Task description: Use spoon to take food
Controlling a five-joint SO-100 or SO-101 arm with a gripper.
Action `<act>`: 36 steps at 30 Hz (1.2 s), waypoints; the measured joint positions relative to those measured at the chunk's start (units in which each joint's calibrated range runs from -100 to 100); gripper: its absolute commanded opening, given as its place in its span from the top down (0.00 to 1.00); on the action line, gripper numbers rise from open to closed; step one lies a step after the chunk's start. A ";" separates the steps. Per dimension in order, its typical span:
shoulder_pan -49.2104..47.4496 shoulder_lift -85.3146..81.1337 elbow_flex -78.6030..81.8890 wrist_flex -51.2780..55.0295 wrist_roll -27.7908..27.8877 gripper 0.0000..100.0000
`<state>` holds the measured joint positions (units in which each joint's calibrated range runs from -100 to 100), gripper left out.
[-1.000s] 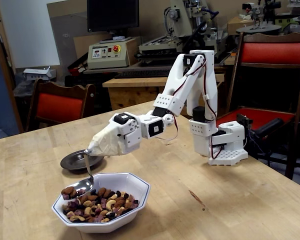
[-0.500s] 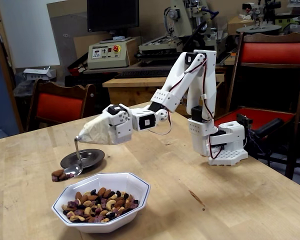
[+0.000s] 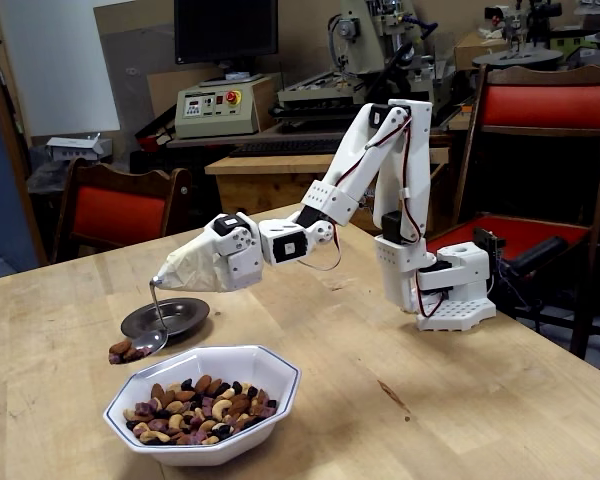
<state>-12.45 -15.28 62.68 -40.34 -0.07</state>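
My gripper (image 3: 157,282) is wrapped in beige tape, so its fingers are hidden, and it is shut on the spoon's thin handle. The silver spoon (image 3: 156,318) hangs down from the wrapped tip, its bowl low and to the left. A few brown pieces of food (image 3: 120,350) lie on the spoon, just left of and above the white bowl's rim. The rest of the food (image 3: 202,405), mixed nuts and dried fruit, fills the white octagonal bowl (image 3: 281,377) at the table's front.
A dark round saucer (image 3: 183,316) lies on the wooden table right behind the spoon. The arm's white base (image 3: 455,290) stands at the right. Red chairs and a bench with machines are behind the table.
The spoon rose out of the white bowl with some food on it and swung left, out over the table beside the bowl. In the last half second it barely moved.
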 measured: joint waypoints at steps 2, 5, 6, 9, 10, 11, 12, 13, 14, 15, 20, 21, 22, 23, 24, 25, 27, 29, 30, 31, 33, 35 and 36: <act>0.51 0.00 0.00 0.00 0.00 0.96; 1.10 0.00 0.00 0.00 -0.05 0.95; 1.32 0.00 0.00 0.00 -0.05 0.95; 2.05 0.00 0.00 0.00 -0.10 0.95; 2.34 0.00 0.00 0.00 -0.10 0.95; 2.71 0.00 0.00 0.00 -0.10 0.95; 3.00 0.00 0.00 0.00 -0.10 0.95; 3.30 0.00 0.00 0.00 -0.10 0.95; 3.59 0.00 0.00 0.00 -0.10 0.95; 3.88 0.00 0.00 0.00 -0.10 0.95; 5.27 0.00 0.00 0.00 -0.10 0.95; 5.57 0.00 0.00 0.00 -0.10 0.95; 5.86 0.00 0.00 0.00 -0.10 0.95; 6.23 0.00 0.00 0.00 -0.10 0.95; 6.45 0.00 0.00 0.00 -0.10 0.95; 6.89 0.00 0.00 0.00 -0.10 0.95; 7.62 0.00 0.00 0.00 -0.10 0.95; 8.28 0.00 0.00 0.00 -0.10 0.95; 8.57 0.00 0.00 0.00 -0.10 0.95; 8.94 0.00 0.00 0.00 -0.10 0.95; 9.52 0.00 0.00 0.00 -0.10 0.95; 10.26 0.00 0.00 0.00 -0.10 0.96; 10.62 0.00 0.00 0.00 -0.10 0.96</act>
<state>-1.83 -15.28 62.68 -40.34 -0.17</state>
